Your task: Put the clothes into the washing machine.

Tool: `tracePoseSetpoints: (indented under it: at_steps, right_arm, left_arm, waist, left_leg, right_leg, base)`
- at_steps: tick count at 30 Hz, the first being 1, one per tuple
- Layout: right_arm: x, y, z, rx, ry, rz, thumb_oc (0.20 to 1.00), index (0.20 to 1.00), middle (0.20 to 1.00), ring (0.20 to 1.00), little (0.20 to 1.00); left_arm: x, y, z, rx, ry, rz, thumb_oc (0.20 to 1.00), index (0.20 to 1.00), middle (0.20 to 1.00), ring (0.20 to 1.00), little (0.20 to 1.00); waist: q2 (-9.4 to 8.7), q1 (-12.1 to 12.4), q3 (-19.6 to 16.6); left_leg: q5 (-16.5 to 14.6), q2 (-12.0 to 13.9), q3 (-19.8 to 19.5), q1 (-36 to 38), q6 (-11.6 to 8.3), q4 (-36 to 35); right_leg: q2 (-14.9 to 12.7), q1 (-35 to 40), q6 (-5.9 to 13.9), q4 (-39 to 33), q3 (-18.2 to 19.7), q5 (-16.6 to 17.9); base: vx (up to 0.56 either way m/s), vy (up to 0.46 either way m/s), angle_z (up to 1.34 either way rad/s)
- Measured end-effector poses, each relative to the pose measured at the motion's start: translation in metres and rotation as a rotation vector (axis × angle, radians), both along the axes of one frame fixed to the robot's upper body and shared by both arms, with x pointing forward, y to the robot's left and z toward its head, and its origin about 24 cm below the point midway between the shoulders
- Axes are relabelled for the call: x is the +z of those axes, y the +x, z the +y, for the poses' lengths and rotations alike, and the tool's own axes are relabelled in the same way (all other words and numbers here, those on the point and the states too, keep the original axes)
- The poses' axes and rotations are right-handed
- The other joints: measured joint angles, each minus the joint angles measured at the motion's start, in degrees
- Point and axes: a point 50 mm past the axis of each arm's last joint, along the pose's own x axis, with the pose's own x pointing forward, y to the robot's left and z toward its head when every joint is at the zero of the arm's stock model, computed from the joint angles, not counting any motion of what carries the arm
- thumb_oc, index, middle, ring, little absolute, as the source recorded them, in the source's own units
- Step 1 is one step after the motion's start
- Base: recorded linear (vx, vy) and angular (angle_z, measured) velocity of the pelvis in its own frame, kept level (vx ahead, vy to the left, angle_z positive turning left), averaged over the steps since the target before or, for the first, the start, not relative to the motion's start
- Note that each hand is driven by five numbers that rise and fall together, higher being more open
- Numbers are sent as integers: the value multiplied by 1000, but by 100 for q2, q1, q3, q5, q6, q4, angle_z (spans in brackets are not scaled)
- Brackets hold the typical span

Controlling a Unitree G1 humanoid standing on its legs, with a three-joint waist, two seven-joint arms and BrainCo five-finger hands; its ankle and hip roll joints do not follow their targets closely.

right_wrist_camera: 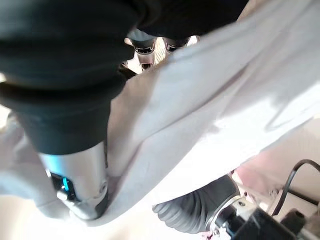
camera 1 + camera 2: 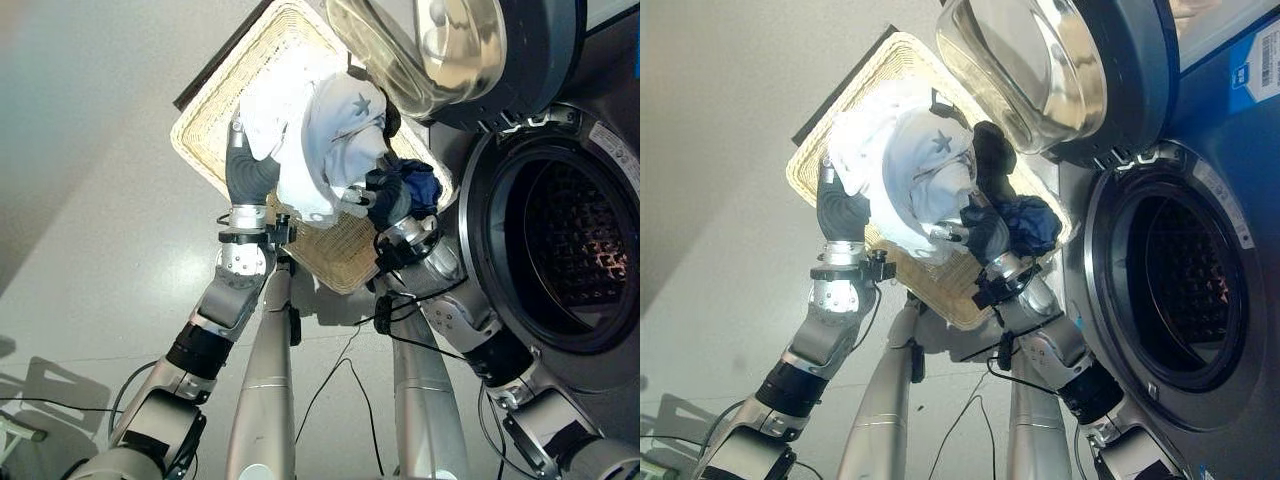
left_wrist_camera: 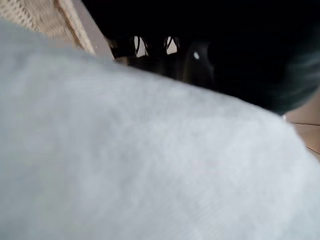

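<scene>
The left (image 2: 250,172) hand lifts a white garment (image 2: 320,140) over the wicker basket (image 2: 215,125), beside the open washing machine (image 2: 560,250). The right hand is beside the garment. The grip of the fingers on the cloth cannot be told. A dark garment (image 2: 415,185) lies in the basket

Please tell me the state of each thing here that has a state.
Washing machine door: swung open.
Drum: looks empty.
Basket: holds clothes.
White garment: bunched up, lifted over the basket.
Left robot hand: under the garment; its grip cannot be told.
Right robot hand: beside the garment; its grip cannot be told.
</scene>
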Motion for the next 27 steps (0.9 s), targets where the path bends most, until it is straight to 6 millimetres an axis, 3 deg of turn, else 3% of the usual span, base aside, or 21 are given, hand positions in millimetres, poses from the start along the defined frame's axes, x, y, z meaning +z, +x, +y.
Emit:
tracePoseSetpoints:
  at_steps: [27]
  right_arm:
    - [0,0,6,103,-1,54,1000,1000,1000,1000,1000]
  left_arm:
    - [15,-9,0,362,261,-294,200,200,200,200,200]
  waist:
    - [0,-2,0]
  left_leg:
    - [15,2,-29,-72,-12,7]
  right_leg:
    - [-18,-46,-1,-1,-74,-7]
  base:
    - [0,0,0]
